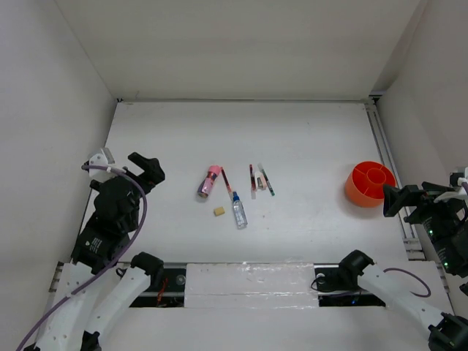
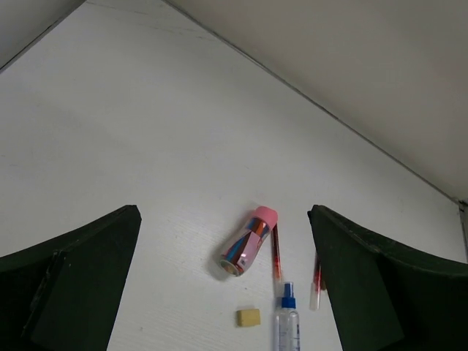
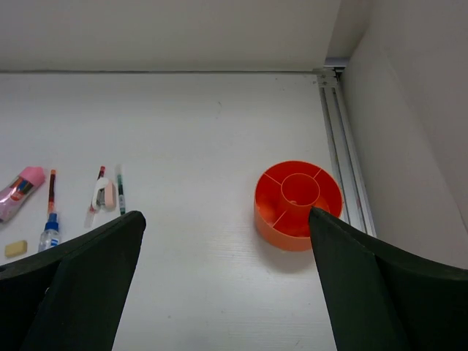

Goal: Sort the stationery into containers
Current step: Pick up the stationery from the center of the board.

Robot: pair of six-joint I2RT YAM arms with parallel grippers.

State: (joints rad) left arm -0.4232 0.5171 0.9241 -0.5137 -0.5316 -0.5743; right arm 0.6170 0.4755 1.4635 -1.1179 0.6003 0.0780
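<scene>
The stationery lies in the middle of the table: a pink-capped patterned cylinder (image 1: 209,181), a red pen (image 1: 227,182), a clear bottle with a blue cap (image 1: 239,210), a tan eraser (image 1: 219,211), a second red pen (image 1: 251,178) and a green pen (image 1: 268,182). The orange divided tub (image 1: 370,183) stands at the right. My left gripper (image 1: 146,170) is open and empty, left of the cylinder (image 2: 248,246) and the eraser (image 2: 248,316). My right gripper (image 1: 398,199) is open and empty, just right of the tub (image 3: 297,203).
A small pink-and-white item (image 1: 259,180) lies between the second red pen and the green pen. A metal rail (image 1: 385,161) runs along the table's right edge behind the tub. White walls close in the left, back and right sides.
</scene>
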